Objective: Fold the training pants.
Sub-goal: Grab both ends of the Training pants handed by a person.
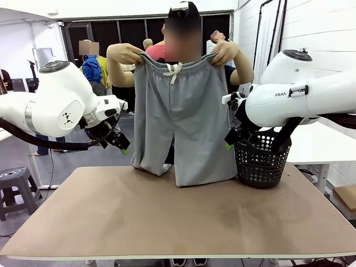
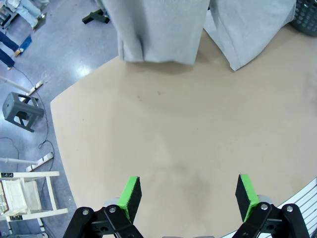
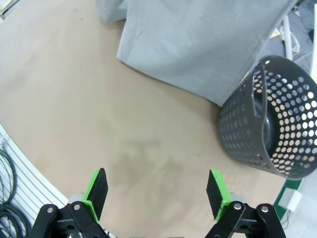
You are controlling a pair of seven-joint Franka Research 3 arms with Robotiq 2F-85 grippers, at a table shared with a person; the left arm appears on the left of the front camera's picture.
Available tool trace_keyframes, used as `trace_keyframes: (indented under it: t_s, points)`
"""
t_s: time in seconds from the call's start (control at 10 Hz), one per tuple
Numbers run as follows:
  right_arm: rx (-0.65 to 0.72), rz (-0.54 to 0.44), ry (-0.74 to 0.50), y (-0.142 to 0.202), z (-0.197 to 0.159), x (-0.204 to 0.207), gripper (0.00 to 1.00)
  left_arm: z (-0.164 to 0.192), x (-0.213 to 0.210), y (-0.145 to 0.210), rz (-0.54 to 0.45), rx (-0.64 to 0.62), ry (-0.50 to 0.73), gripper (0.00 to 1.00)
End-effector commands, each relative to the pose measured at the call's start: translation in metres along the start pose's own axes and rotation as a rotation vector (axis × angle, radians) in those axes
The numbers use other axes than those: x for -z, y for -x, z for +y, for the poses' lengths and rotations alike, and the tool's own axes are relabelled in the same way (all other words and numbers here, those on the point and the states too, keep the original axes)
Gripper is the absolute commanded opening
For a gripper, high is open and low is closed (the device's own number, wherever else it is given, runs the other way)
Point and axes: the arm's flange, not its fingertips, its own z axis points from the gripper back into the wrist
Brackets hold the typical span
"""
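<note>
While the person is holding the training pants (image 1: 181, 122) up by the waistband, one hand (image 1: 125, 54) pinching one corner and the other hand (image 1: 225, 51) pinching the opposite one, nothing's getting folded yet, so you're basically sitting at square one.

Pants are hanging full length over the far side of the worktop (image 1: 178, 217), white drawstring facing you. Both leg ends are reaching down to the board. Can't tell if they're resting on it or just brushing it, tbh.

Left claw (image 2: 188, 191) is hovering over bare worktop on its own side w/ jaws spread wide, gripping nothing, and the fabric is hanging well ahead of it. Right claw (image 3: 156, 191) is doing the same: wide apart, empty, not touching cloth. It's hanging near the black mesh basket (image 3: 272, 124), which is standing just beside the nearer pant leg.

What's left, imo: pretty much everything. Pants aren't lying flat yet, legs aren't stacked, no fold's showing anywhere. You're probably waiting on a handover or a lay-down before any real folding is happening.
</note>
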Motion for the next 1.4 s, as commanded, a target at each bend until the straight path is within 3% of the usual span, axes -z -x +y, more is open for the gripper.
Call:
trace_keyframes:
  t_s: [0.0,1.3]
  points:
    - [0.002,0.001,0.001,0.0011,-0.0008,0.0008,1.0,0.0008,0.0002,-0.0004,-0.003,0.009,0.005,1.0]
    - [0.002,0.001,0.001,0.0011,-0.0008,0.0008,1.0,0.0008,0.0002,-0.0004,-0.003,0.009,0.005,1.0]
